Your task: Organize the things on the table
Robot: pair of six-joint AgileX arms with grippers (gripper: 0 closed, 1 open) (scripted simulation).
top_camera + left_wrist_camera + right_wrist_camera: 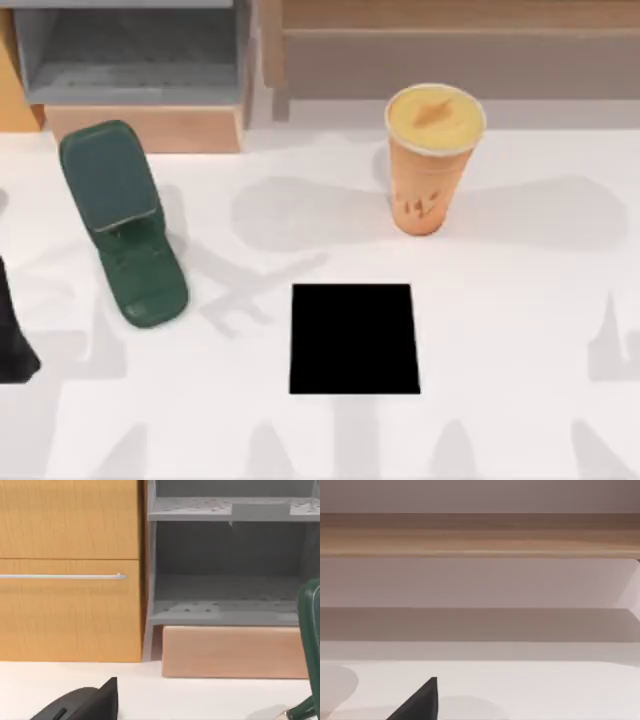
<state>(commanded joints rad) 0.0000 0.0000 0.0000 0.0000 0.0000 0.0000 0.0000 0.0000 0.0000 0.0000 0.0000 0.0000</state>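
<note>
Left gripper (107,700) sits low over the wide, plain white tabletop (520,330) at its left edge, facing the wooden and grey shelf unit (225,555). Whether it is released or clenched I cannot tell. A dark rounded shape (62,709) lies right against it, and I cannot tell what that is. The left arm (12,345) shows as a dark mass at the top view's left border. The right gripper (424,702) hangs low over bare table on the right, and its state cannot be told either.

The tall orange paper cup with a yellow top (432,165) stands upright towards the back of the table, right of centre, touched by nothing and well apart from both grippers. Nearer the front, a little left of the cup, lies the black square mat (354,338) with nothing on it. Farther left stands the dark green phone stand (118,215), its cradle empty, just in front of the shelf unit.

My judgement is that the tidying is at an early stage, since the cup is unplaced and both the mat and the stand are vacant. The cup is nearest the right arm, so the next move would likely be a reach from that side. It calls for a level grasp around the cup's body and a steady carry, because a tall, narrow cup tips easily
</note>
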